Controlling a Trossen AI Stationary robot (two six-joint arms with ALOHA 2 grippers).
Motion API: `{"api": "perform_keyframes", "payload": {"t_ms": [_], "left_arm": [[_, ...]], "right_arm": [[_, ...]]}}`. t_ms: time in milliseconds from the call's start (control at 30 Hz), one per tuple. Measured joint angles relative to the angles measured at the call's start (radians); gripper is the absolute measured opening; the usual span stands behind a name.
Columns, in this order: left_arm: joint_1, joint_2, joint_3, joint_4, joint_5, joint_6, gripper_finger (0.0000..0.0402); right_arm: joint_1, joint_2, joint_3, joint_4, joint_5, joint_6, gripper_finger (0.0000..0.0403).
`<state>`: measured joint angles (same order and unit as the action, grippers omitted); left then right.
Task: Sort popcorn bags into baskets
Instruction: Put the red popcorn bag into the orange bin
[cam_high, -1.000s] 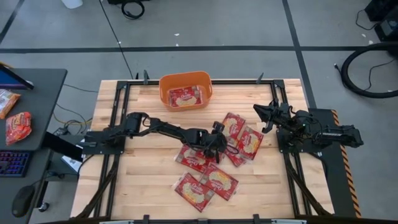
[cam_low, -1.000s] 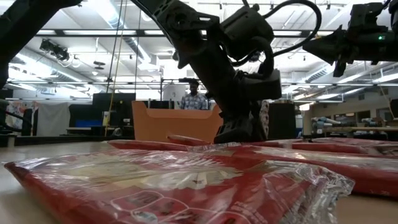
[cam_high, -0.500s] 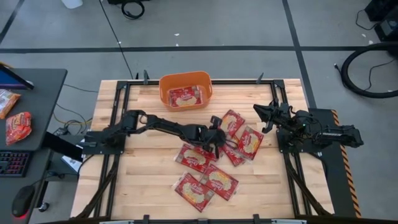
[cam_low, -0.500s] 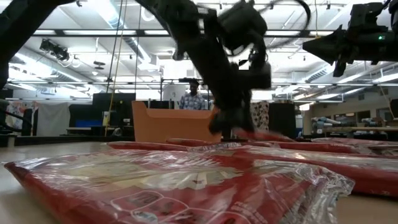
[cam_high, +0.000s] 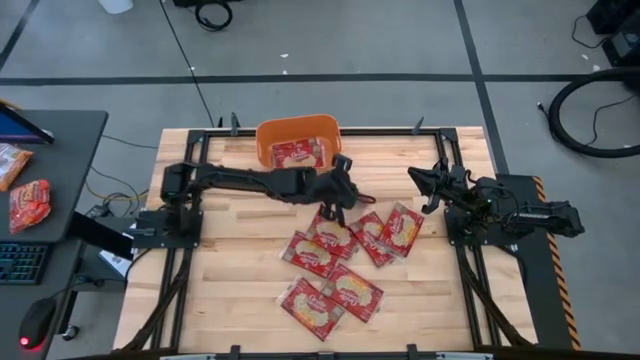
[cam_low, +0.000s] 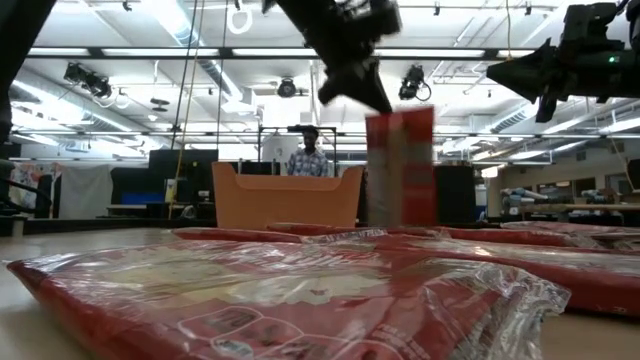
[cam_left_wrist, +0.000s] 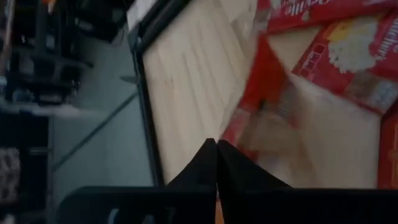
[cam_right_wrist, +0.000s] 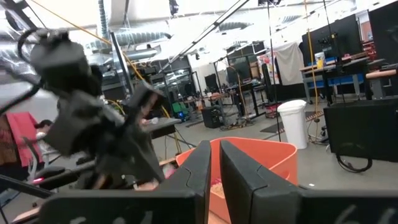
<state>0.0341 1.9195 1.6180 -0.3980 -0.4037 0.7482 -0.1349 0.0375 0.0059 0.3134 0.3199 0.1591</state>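
Observation:
An orange basket (cam_high: 268, 135) stands at the table's far edge with one red popcorn packet (cam_high: 298, 152) lying flat in it. Several more red packets (cam_high: 352, 290) lie flat on the wood at mid-table, some overlapping. My left gripper (cam_high: 336, 203) hovers above them, between pile and basket, shut on another packet (cam_low: 400, 165), which the left wrist view also shows, blurred (cam_left_wrist: 258, 93). My right gripper (cam_high: 418, 188) waits in the air over the table's right side, shut and holding nothing. My left gripper pinches the packet between its two fingers at an upper corner (cam_low: 382, 116), coming from above. The packet hangs upright below the fingers. Its lower edge is hidden behind the packets lying in front, so I cannot tell whether it is clear of the pile.
The low view is filled in front by a crinkled packet (cam_low: 280, 300) lying near the camera. A person (cam_low: 312, 158) stands in the room behind the basket. Bare wood (cam_high: 235, 260) spreads left of the pile. A side desk (cam_high: 50, 170) with other packets stands left of the table.
My left gripper has risen from among the packets and moved toward the far edge, nearer the basket. It has drawn one packet off the right part of the pile. That packet lay flat before and now hangs upright.

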Motion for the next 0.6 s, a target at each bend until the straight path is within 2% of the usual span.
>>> {"api": "perform_keyframes", "payload": {"t_ms": [267, 600], "left_arm": [[0.063, -0.146, 0.0, -0.012, 0.113, 0.068, 0.0001], [0.179, -0.265, 0.001, 0.043, 0.121, 0.142, 0.0]], "right_arm": [[0.0, 0.0, 0.0, 0.0, 0.0, 0.002, 0.0039], [0.0, 0.0, 0.0, 0.0, 0.0, 0.002, 0.0039]]}}
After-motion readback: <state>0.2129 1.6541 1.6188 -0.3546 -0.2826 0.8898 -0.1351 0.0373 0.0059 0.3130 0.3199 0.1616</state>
